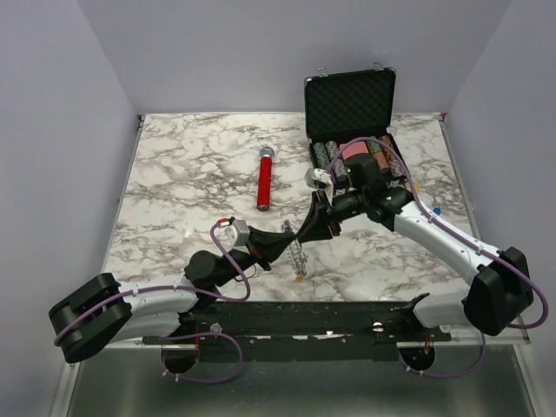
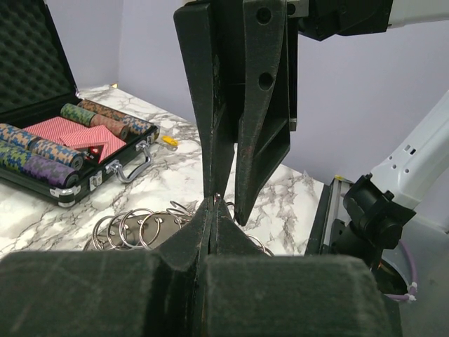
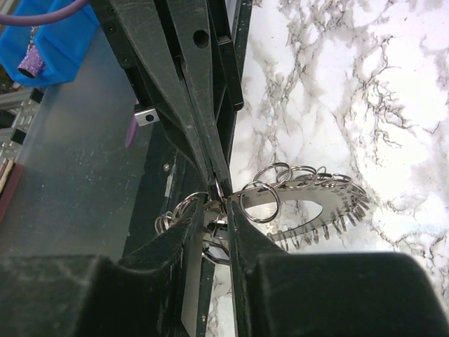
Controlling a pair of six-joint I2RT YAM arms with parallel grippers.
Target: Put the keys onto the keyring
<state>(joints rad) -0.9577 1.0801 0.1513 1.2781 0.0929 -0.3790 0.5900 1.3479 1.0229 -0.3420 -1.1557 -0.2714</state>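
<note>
The keyring point(image 1: 297, 254) hangs between both grippers over the table's front middle, with its yellow tag at the bottom. It is a flat jagged metal loop strung with several split rings point(image 3: 309, 203), and some of those rings show behind my left fingers point(image 2: 130, 226). My left gripper point(image 2: 212, 202) is shut, pinching the loop's upper end. My right gripper point(image 3: 217, 210) meets it tip to tip. Its jaws stand a narrow gap apart, with the loop's end and a clasp between them. No key shows clearly. A tiny blue speck point(image 1: 437, 210) lies by the right forearm.
An open black case point(image 1: 347, 104) of poker chips and red cards stands at the back right. A red-handled microphone point(image 1: 264, 178) lies at mid-table. A small yellow piece point(image 2: 168, 140) lies beside the case. The table's top is directly below the grippers.
</note>
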